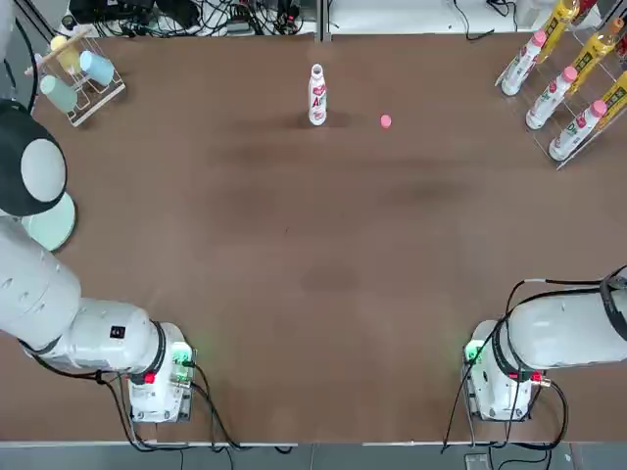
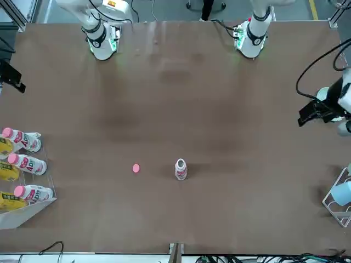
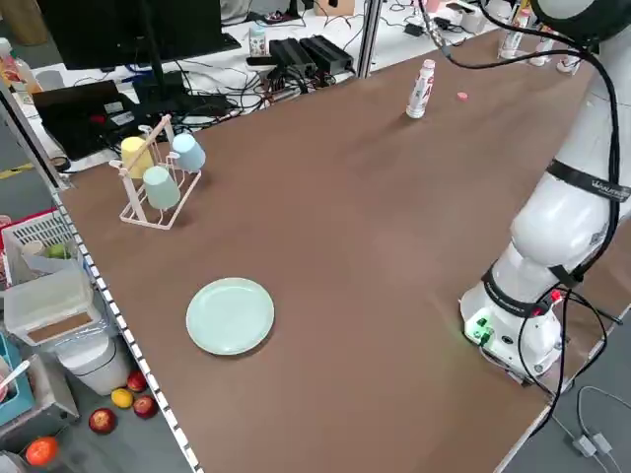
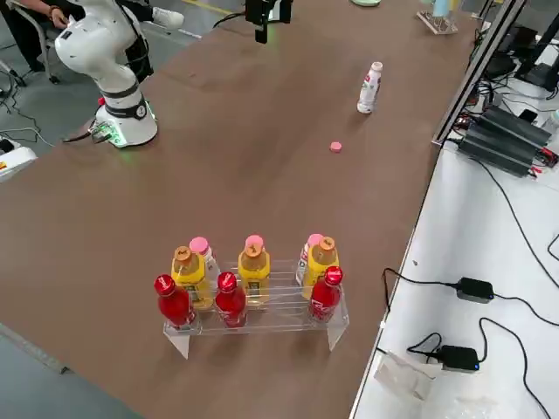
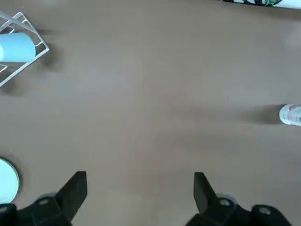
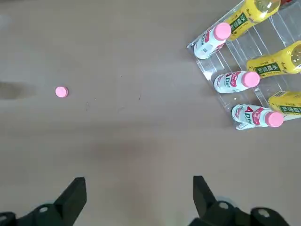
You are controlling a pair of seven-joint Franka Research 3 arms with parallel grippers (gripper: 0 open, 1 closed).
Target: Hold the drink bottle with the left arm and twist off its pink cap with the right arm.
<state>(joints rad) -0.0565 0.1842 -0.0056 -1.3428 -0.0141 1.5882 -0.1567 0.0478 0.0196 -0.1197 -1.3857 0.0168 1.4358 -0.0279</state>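
Already the pink cap (image 1: 386,121) lies on the tabletop beside the upright drink bottle (image 1: 316,95) near the far edge; our left gripper (image 5: 139,188) and right gripper (image 6: 139,190) hover spread and empty, so we keep clear.

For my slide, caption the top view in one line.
Small white plastic drink bottle stands uncapped, tiny pink cap lying apart beside it on the brown table.
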